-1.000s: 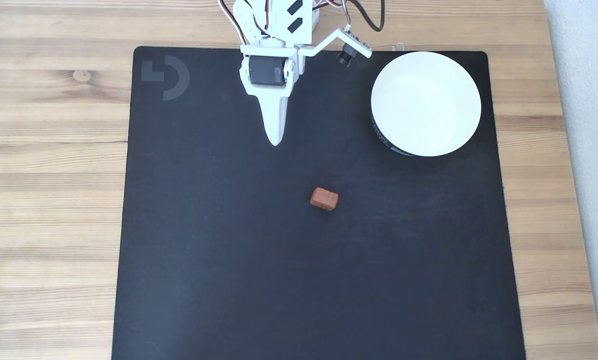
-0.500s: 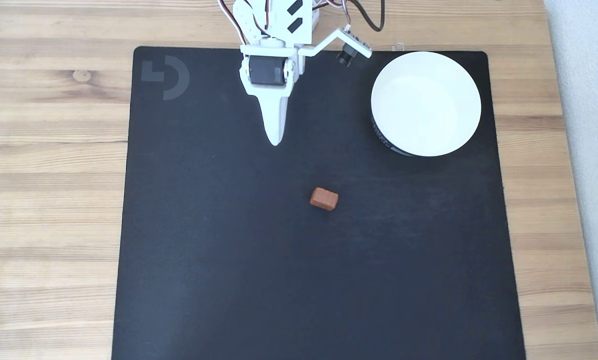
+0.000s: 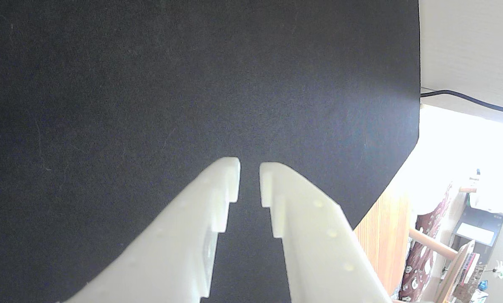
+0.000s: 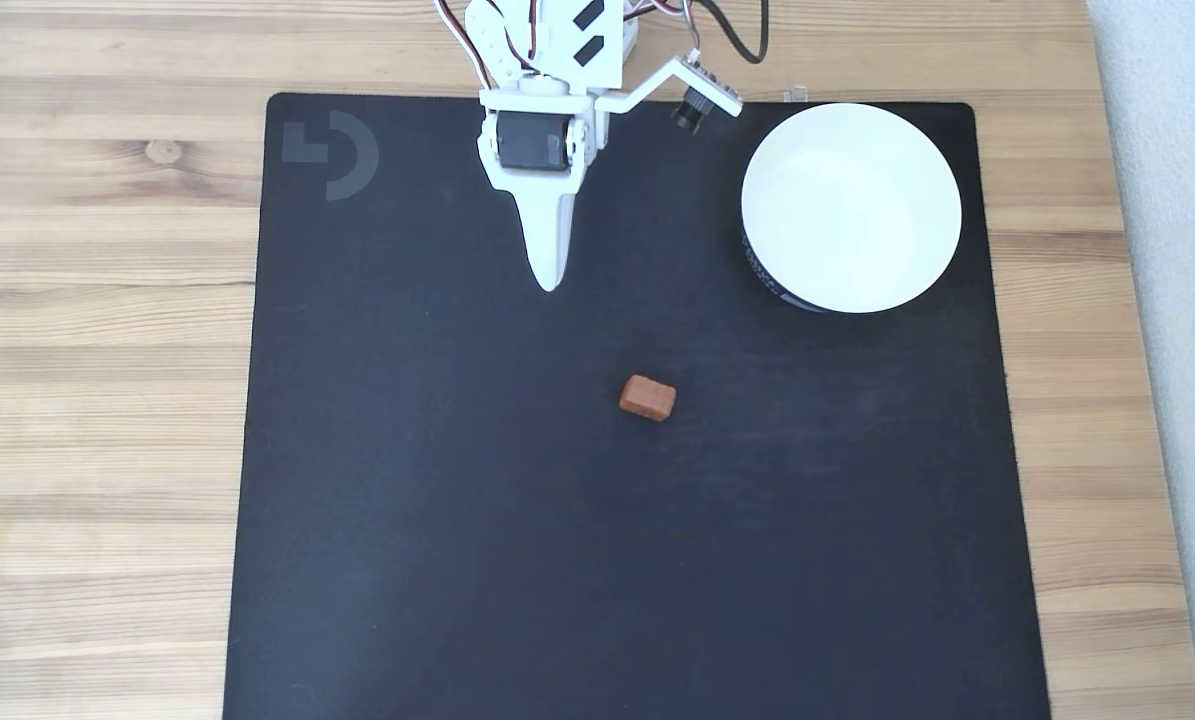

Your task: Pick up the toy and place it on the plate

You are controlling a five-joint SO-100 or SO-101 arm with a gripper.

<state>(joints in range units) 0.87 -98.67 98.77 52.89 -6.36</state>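
The toy, a small reddish-brown rounded block, lies alone near the middle of the black mat in the fixed view. The plate, a glossy white bowl-like dish with a dark band on its side, stands at the mat's far right corner with nothing in it. My white gripper points down over the mat's far middle, well short of the toy and to its left. In the wrist view the gripper hovers over bare mat, its fingertips a narrow slit apart and holding nothing.
The mat lies on a wooden table that shows on the left, right and far sides of it. A pale strip runs along the table's right edge. Arm cables hang at the top, behind the gripper.
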